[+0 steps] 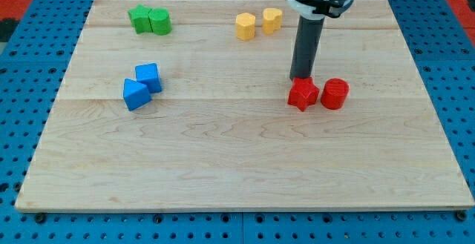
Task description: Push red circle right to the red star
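Right of the counter's point(245, 192) centre, red circle point(335, 93) sits just beside red star point(303, 94); my tip point(300, 78), without fingers, touches the star's top; task looks nearly done.

Our arm enters at the view's top, at about one o'clock from the centre, where its pale housing with a black collar is cut off by the frame edge. From it our straight dark rod hangs down, nearly upright. Our tip point(300, 78) sits low at the rod's end, at roughly two o'clock from the centre of the view.
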